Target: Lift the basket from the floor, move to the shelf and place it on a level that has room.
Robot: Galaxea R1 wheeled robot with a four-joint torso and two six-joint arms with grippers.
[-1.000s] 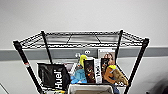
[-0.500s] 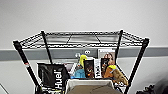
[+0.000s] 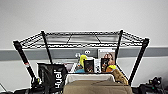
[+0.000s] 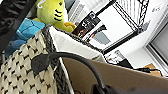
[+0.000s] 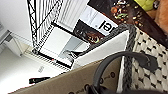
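The cream woven basket [image 3: 90, 77] with its dark braided rim hangs in front of the shelf [image 3: 23, 58], about level with the tier of goods. A brown cardboard piece [image 3: 97, 87] lies in it. The top level [image 3: 82, 38], a bare black wire grid, is well above it. In the left wrist view my left gripper [image 4: 100, 88] is shut on one black loop handle [image 4: 75, 58] beside the woven wall [image 4: 22, 65]. In the right wrist view my right gripper [image 5: 93, 90] is shut on the other handle [image 5: 112, 60] of the basket [image 5: 150, 47].
The tier behind the basket is crowded: a black Huel bag [image 3: 53, 76], books [image 3: 88, 65], a yellow plush [image 3: 82, 58] and a blue plush [image 4: 23, 28]. A pale wall with a grey band [image 3: 62, 53] stands behind the rack. Dark gear [image 3: 152, 86] sits at lower right.
The basket has come up a little in the head view. The rack stays about where it was.
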